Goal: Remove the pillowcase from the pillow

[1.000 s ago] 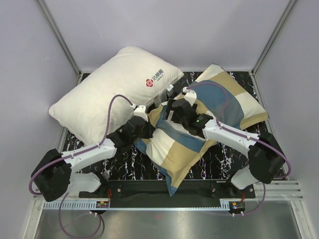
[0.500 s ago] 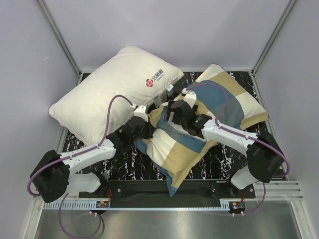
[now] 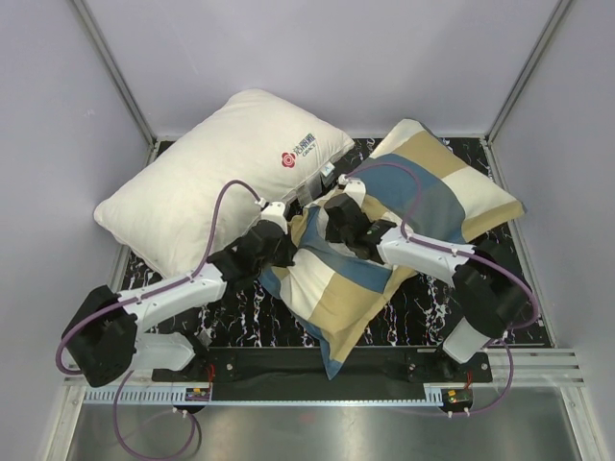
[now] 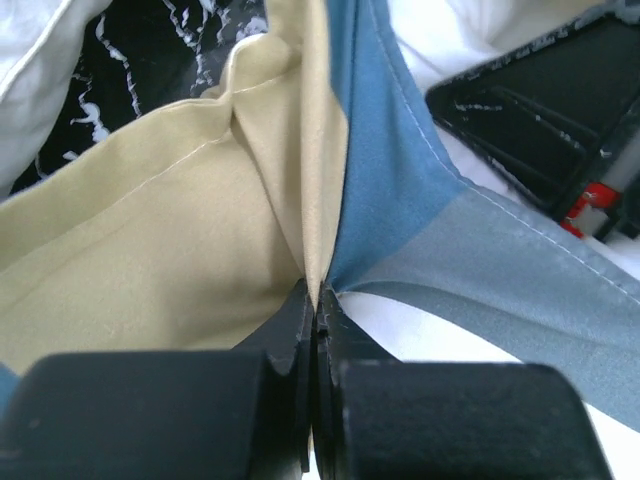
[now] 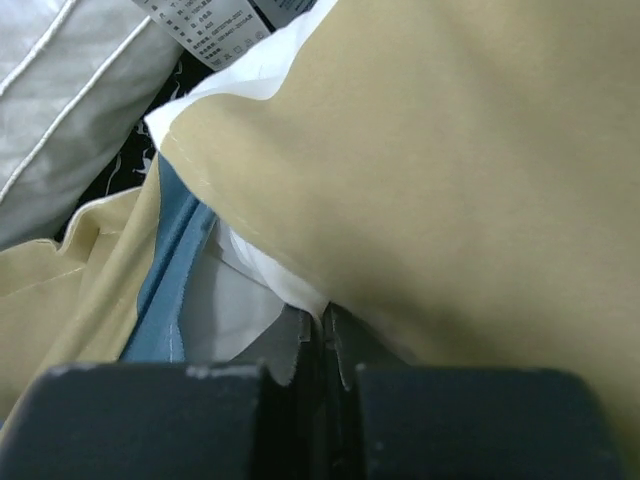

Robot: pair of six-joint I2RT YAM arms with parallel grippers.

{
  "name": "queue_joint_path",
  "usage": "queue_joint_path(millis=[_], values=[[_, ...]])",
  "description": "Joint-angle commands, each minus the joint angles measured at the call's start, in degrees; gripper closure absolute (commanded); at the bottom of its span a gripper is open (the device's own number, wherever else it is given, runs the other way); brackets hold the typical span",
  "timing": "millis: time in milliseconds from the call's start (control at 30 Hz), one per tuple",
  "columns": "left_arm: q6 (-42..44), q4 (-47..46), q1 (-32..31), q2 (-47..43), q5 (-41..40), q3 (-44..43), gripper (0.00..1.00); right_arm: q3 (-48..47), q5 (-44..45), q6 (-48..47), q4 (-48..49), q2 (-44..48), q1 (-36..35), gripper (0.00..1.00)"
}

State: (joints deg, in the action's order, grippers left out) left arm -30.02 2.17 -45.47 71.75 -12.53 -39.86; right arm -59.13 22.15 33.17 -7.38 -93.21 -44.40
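1. The left arm stretches long and low from its base toward the middle of the table. The left gripper (image 3: 284, 248) is clamped tight on the pillowcase (image 3: 341, 298). Tan and blue cloth bunch to a point between its fingers.
2. The right arm bends at its elbow and reaches across the top of the pillowcase. The right gripper (image 3: 336, 213) tips downward, just to the right of the left gripper and a little farther back. Its fingers are squeezed close on a fold of tan pillowcase cloth. A thin bit of white cloth is caught in the pinch too.
3. The pillowcase lies under both grippers. It spreads out to the right of them and back toward the arm bases. It looks puffy and full.
4. Just left of the right gripper's fingers, a bit of the pillow (image 5: 245, 300) seems to peek out, white, from under the tan flap. It is hard to be sure.
5. A second pillow (image 3: 221, 173), white with a red logo, lies to the far left of the left gripper. Its near corner comes close to both grippers. A printed label (image 5: 215, 20) shows just past the right gripper.
6. The table (image 3: 432, 312) is black with white squiggly lines, like marble. Pale gray walls (image 3: 317, 58) stand around it.
7. The pillowcase cloth is soft and smooth, with big squares and deep wrinkles. The grippers are hard and black. A purple cable (image 3: 213, 221) loops over the left arm.
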Motion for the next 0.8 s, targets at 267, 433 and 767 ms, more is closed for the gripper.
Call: queue_joint_path(millis=[267,433,767], values=[[1.72,11.87,0.03,-16.71,-8.54,5.4,1.0,-0.02,-0.53,-3.81,-17.67,8.46,9.92,1.0],[1.37,16.28,0.21,-24.45,-10.4,5.49,1.0,-0.19,1.57,-7.32,-20.74,21.2,17.5,1.0],[-2.49,17.16,0.47,-23.67,-12.42,9.71,1.0,8.84,1.85,-8.12,-22.33,31.06,28.22,1.0]])
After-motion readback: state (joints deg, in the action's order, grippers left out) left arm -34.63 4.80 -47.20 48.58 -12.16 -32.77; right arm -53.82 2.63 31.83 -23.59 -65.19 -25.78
